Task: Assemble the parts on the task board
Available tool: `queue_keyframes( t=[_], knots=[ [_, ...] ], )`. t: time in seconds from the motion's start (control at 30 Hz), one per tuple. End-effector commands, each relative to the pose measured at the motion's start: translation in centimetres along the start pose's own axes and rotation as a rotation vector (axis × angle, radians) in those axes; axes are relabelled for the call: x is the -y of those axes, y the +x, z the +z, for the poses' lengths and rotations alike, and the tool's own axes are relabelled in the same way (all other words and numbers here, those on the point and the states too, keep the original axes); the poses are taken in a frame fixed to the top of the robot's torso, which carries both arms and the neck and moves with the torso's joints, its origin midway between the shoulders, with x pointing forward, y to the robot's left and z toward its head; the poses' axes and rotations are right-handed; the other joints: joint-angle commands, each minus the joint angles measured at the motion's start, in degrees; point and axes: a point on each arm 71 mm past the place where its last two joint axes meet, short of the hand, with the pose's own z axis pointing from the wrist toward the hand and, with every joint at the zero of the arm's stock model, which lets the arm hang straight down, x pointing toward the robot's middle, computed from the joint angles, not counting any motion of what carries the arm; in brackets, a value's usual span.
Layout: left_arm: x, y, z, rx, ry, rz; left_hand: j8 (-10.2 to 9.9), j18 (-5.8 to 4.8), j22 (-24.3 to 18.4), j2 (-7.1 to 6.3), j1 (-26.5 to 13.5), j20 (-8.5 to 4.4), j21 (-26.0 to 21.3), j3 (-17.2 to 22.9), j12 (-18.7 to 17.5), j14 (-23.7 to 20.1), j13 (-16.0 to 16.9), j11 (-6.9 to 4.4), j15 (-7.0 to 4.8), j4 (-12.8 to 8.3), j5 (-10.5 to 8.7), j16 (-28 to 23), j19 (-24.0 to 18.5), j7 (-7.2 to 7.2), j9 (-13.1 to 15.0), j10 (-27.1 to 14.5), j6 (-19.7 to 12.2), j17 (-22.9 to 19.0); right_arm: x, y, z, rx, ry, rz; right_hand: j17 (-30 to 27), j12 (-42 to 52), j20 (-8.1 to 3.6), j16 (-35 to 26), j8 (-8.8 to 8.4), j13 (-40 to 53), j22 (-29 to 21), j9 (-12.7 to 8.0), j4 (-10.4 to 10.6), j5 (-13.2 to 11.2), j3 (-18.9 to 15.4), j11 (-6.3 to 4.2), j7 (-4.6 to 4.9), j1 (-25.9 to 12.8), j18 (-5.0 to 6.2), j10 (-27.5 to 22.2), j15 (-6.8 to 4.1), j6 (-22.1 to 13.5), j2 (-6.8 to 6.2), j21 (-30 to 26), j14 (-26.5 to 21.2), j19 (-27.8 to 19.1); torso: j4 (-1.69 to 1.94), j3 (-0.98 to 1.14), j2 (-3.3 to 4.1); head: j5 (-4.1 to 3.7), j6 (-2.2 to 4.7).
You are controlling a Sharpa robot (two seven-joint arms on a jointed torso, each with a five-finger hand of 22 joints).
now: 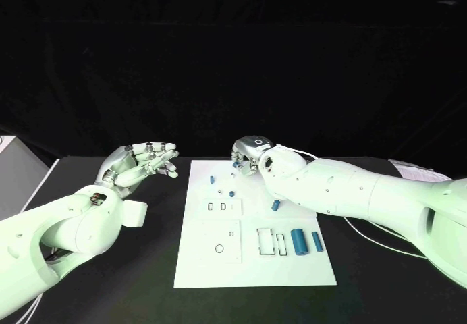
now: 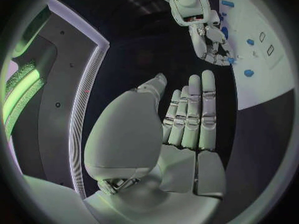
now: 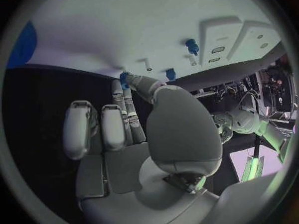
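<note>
Overhead, left hand raised beside task board, fingers apart, right hand pinching blue part.

backdrop: black | table: black | light: green strip at side

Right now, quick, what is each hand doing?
Left hand: open, holding nothing, beside the white board.
Right hand: pinching a small blue part at the board's far edge.
</note>
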Motion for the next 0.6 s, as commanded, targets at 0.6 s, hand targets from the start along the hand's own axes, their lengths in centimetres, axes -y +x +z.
queue_keyframes(
  t=[0.6],
  knots=[
    [0.37, 0.28, -0.06, -0.019, 0.016, -0.011, -0.2, 0.47, 0.1, 0.33, -0.3, -0.06, 0.2, 0.2, -0.2, -0.3, 0.1, 0.03, -0.10, 0.0, 0.13, 0.4, -0.3, 0.12, 0.0, -0.5, 0.4, 0.1, -0.46, 0.60, 0.14, -0.016, -0.014, -0.009, -4.9, 0.2, 1.23, -1.6, -2.71, -0.2, -8.6, -0.3, 0.4, -0.8, -0.2, 1.87, 1.59, -2.2, 0.73, -7.1, 1.22, -4.5, -3.78, -6.3, -0.6, -3.9, 0.15, -0.16, 0.14, 0.40, 0.01]
  ],
)
